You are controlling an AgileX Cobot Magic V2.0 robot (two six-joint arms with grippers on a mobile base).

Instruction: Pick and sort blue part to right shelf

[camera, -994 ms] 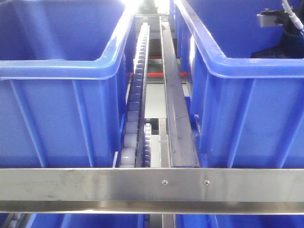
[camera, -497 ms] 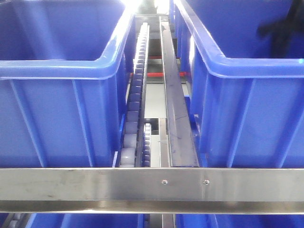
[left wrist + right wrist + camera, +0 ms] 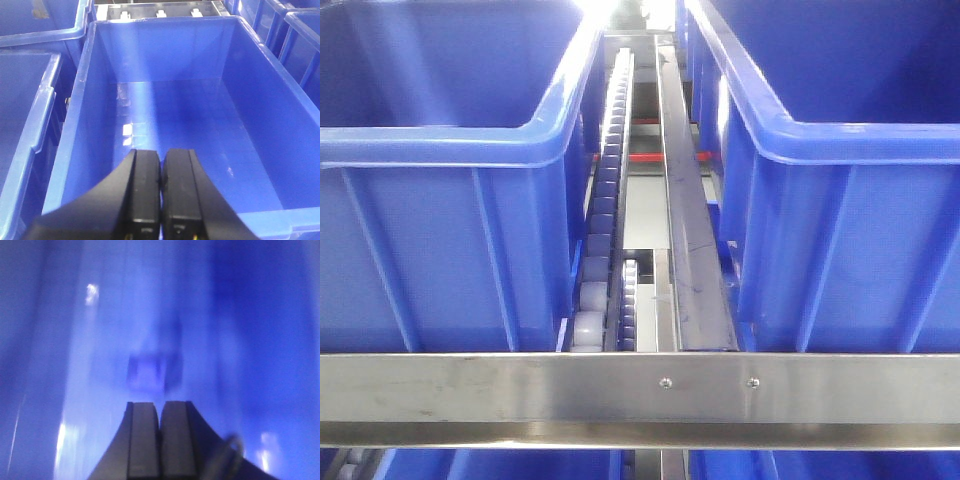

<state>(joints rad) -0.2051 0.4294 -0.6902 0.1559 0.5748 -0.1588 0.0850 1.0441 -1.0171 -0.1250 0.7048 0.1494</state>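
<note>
In the blurred right wrist view a small blue part point(image 3: 152, 371) lies on a blue bin floor, just ahead of my right gripper point(image 3: 161, 405), which is shut with nothing between its fingers. My left gripper point(image 3: 161, 152) is shut and empty too, and hovers over the near end of a blue bin point(image 3: 165, 50) with nothing in it. The front view shows the right shelf's steel front rail point(image 3: 520, 385) with two screws, but neither gripper appears there.
Behind the rail stand two large blue bins, one left point(image 3: 450, 140) and one right point(image 3: 840, 140), with a grey roller track point(image 3: 610, 200) and a steel divider point(image 3: 685, 200) between them. More blue bins point(image 3: 25, 115) flank the left wrist's bin.
In the front view the right arm, seen inside the right bin's top corner a second ago, blurred and then left the view. The shelf and bins have not moved.
</note>
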